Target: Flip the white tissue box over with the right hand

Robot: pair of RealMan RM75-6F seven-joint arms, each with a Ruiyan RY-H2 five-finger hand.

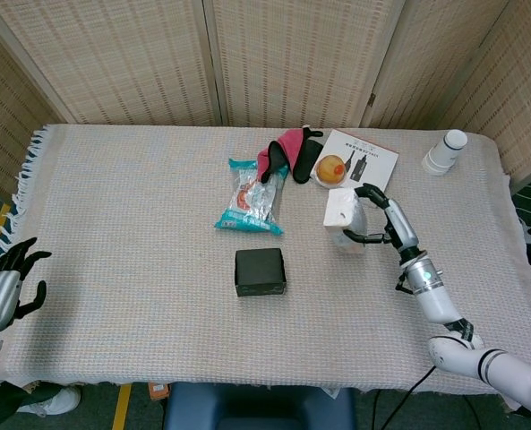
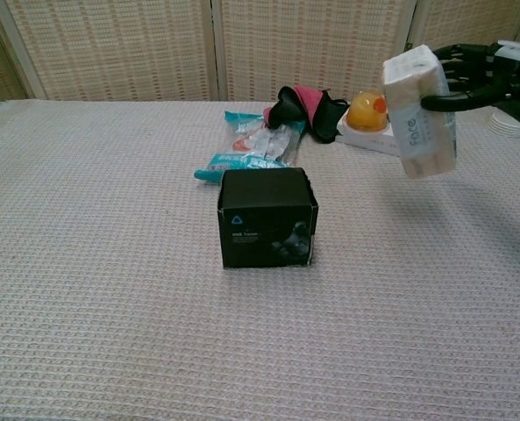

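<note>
The white tissue box is lifted off the table and stands nearly on end, tilted, its printed side facing the chest camera. My right hand grips it from the right side, thumb across its near face and fingers behind its far face. Far off at the table's left front corner my left hand hangs with fingers spread and nothing in it; the chest view does not show it.
A black box sits mid-table. Behind it lie a teal snack packet, a pink and black cloth, and a flat white box with an orange ball on it. A white cup stands far right.
</note>
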